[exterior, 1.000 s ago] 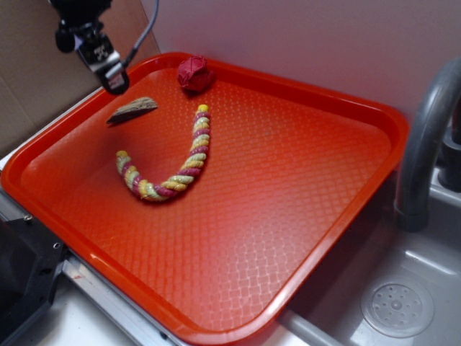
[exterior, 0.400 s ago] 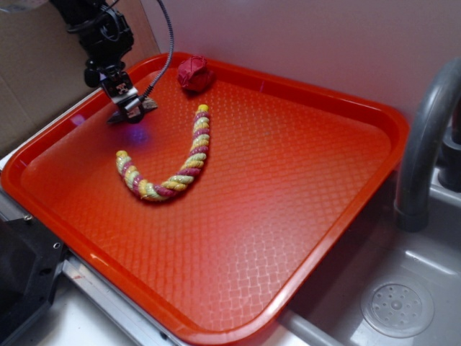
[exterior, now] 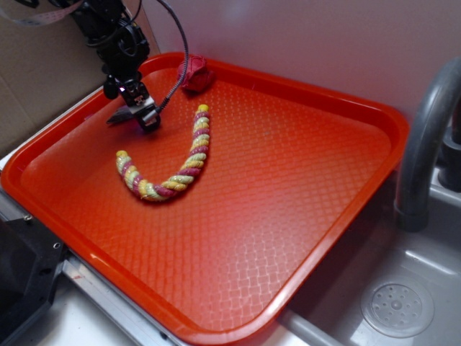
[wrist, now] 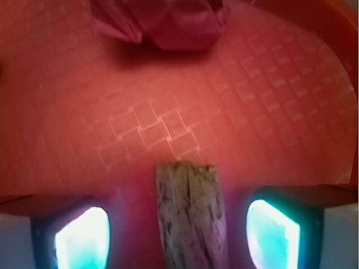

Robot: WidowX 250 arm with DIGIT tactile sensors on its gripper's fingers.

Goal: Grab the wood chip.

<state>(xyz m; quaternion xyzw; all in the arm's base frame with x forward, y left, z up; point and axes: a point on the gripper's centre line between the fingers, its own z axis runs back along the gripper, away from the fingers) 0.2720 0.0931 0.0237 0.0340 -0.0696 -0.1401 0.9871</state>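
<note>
The wood chip (wrist: 190, 216), a rough brown-grey sliver, lies flat on the red tray (exterior: 288, 187) near its far left corner. In the exterior view only its pointed end (exterior: 115, 117) shows beside the arm. My gripper (exterior: 142, 115) is lowered over it and stands open. In the wrist view the chip runs up the middle between the two glowing fingertips (wrist: 84, 238), with a gap of tray on each side. Neither finger touches the wood.
A yellow-and-pink twisted rope (exterior: 173, 162) curves across the tray just right of the gripper. A dark red wrinkly ball (exterior: 195, 73) sits at the tray's far rim, and shows ahead in the wrist view as the ball (wrist: 162, 22). A grey faucet (exterior: 425, 137) and sink lie right.
The gripper has come down and to the right, from above the tray's rim to straddling the wood chip. The chip, rope and ball have stayed put.
</note>
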